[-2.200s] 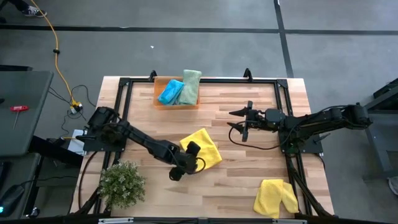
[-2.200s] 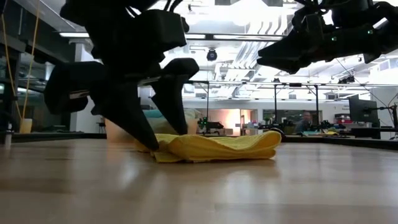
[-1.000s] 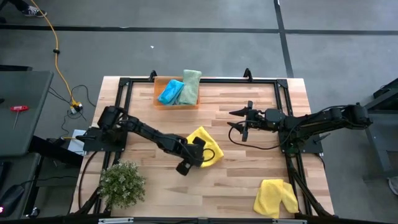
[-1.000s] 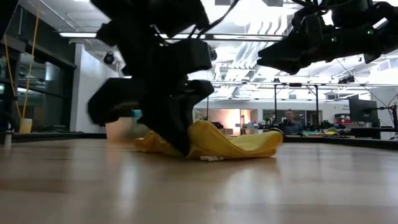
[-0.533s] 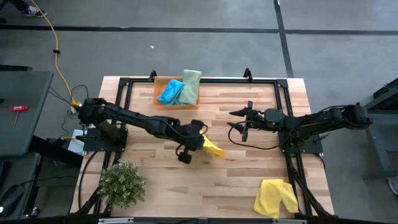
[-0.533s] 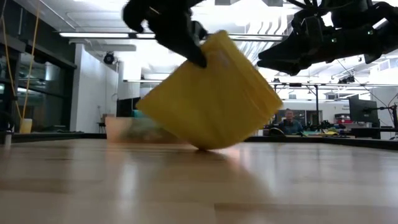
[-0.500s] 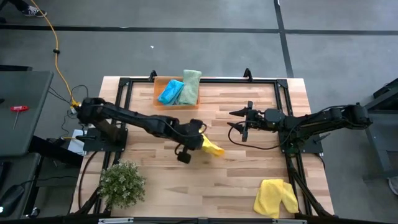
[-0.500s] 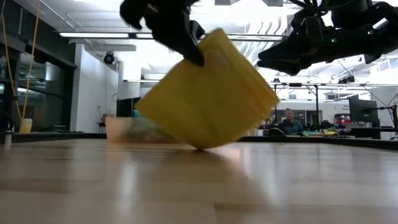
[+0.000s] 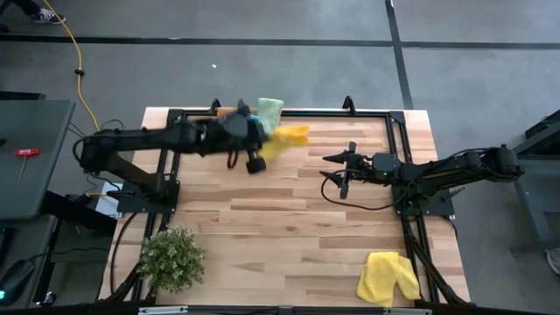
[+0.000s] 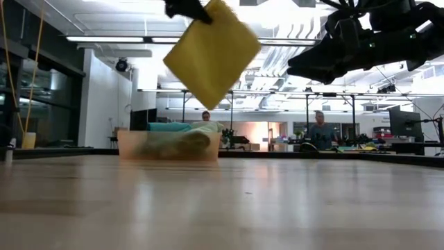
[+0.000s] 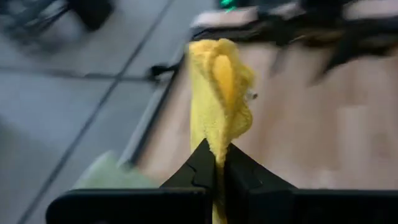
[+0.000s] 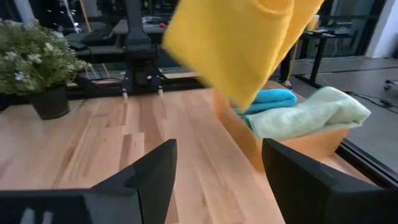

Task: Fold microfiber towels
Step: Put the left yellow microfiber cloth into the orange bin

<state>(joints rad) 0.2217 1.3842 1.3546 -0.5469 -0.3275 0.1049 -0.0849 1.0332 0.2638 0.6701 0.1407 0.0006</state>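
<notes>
The light wooden slatted tabletop (image 9: 289, 227) is lying well below the left gripper (image 9: 255, 150), whose jaws are clenching one edge of a folded yellow microfiber towel (image 9: 284, 140) above the flat orange rectangular tray (image 10: 168, 146). The towel is hanging limp and light from that pinch, so it is likely soft and floppy, best gripped at an edge or corner. The right gripper (image 9: 337, 172) is waiting nearby with jaws released.

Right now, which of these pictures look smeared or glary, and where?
Left wrist view: floor and table behind the yellow microfiber towel are smeared. Low view: bright ceiling lights glare behind it; the near wooden table is soft. Right wrist view: the towel is blurred.
</notes>
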